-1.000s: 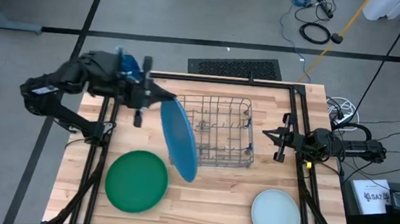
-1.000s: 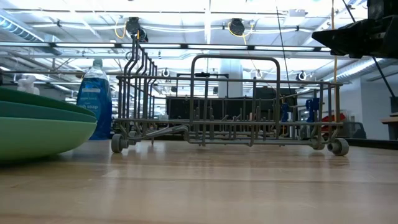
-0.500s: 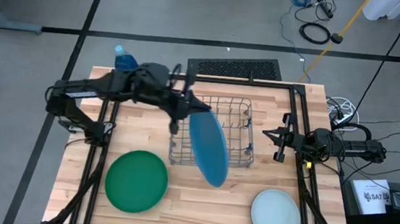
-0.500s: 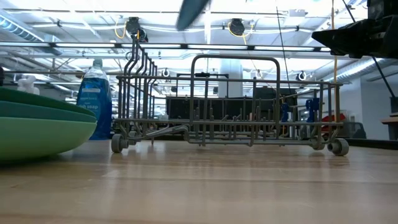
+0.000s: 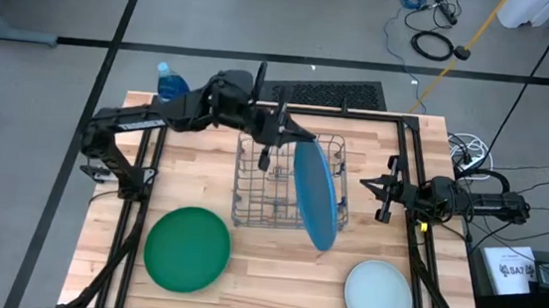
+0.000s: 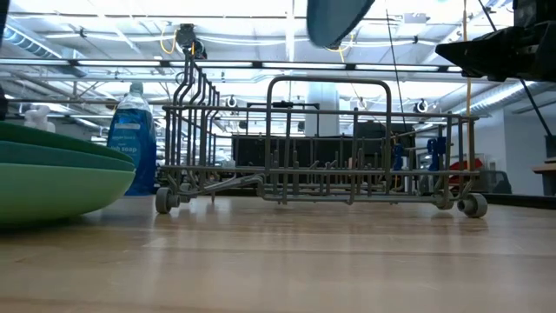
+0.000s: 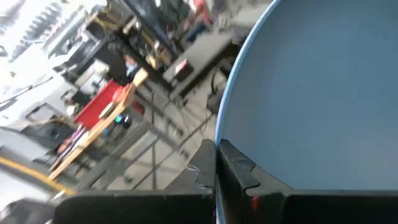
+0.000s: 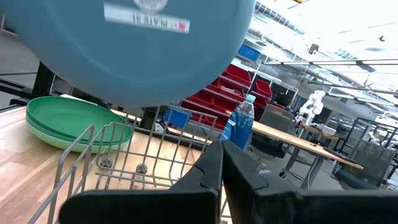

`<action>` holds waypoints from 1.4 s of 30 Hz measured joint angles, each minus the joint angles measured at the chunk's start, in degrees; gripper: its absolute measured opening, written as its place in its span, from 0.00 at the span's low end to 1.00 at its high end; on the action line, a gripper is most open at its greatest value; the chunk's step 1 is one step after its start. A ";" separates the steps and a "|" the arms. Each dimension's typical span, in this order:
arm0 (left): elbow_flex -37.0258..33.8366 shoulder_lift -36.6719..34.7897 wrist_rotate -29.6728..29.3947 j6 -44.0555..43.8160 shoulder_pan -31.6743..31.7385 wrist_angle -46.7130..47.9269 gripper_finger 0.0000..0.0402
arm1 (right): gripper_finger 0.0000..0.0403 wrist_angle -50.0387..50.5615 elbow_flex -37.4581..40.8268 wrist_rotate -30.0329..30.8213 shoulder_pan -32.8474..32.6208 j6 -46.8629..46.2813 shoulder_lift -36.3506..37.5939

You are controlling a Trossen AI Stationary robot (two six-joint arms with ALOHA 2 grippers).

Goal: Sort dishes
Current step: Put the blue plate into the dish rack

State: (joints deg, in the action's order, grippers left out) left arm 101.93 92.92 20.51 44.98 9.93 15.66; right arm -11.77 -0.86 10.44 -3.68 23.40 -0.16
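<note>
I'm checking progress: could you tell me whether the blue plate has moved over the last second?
Yes. The left gripper carried the blue plate rightward, from beside the rack to above it.

Both arms are showing as dark, almost black, jointed links with matte housings. The left arm point(image 5: 158, 119) is looking bulkier at its wrist block, with thin black bars jutting from it. The right arm point(image 5: 460, 200) is carrying black cables looping beside its base. In each wrist view, 2 flat black fingers point(image 8: 214, 171) are appearing, angular and notched; a small red mark is sitting on the left pair point(image 7: 233, 177).
</note>
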 joint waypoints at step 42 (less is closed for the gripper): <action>0.00 2.34 20.35 -23.67 15.24 -14.98 0.00 | 0.01 1.86 0.00 0.01 -0.01 0.02 0.00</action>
State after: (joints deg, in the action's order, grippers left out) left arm 101.93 95.26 40.86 21.31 25.17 0.68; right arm -9.91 -0.86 10.45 -3.69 23.42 -0.16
